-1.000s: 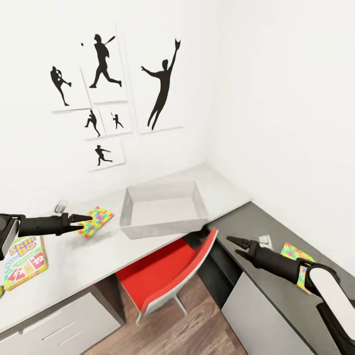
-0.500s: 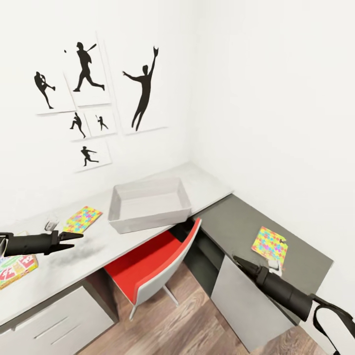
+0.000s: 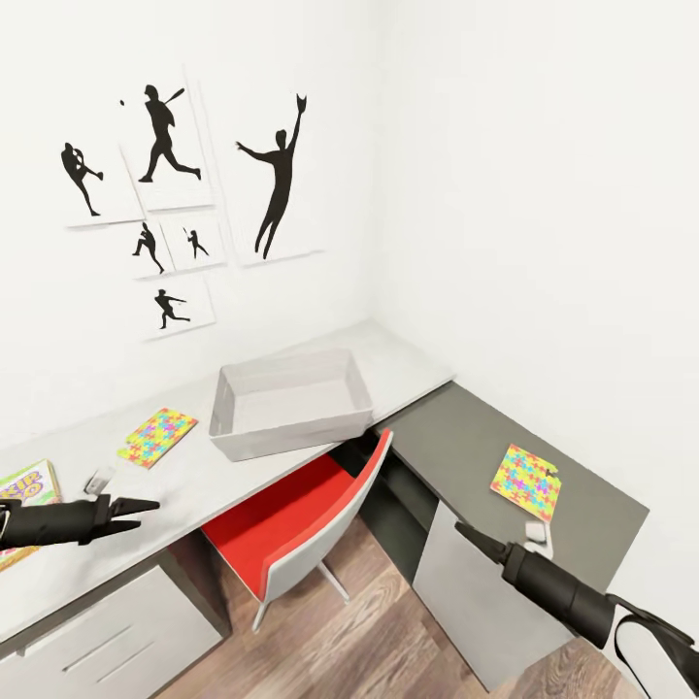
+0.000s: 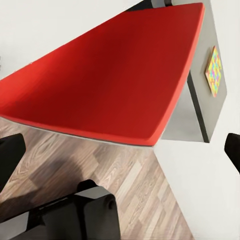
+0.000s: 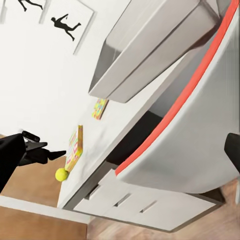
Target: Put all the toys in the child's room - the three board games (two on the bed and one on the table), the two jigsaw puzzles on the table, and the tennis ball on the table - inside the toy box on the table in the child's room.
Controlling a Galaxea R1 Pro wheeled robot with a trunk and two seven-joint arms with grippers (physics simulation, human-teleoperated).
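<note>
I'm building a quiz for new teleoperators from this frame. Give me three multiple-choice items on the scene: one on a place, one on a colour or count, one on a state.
1. Where does the toy box sit?
A. on the light desk by the posters
B. on the chair seat
C. on the floor

2. How many jigsaw puzzles lie on the desks?
A. one
B. two
C. four

3. What is inside the toy box?
A. the tennis ball
B. a board game
C. nothing visible

Answers:
1 A: the head view shows it on the light desk, above the red chair.
2 B: one jigsaw puzzle lies left of the box, another jigsaw puzzle on the dark desk.
3 C: its floor looks bare; the tennis ball and Skip-Bo board game lie outside it, near the left end effector.
</note>
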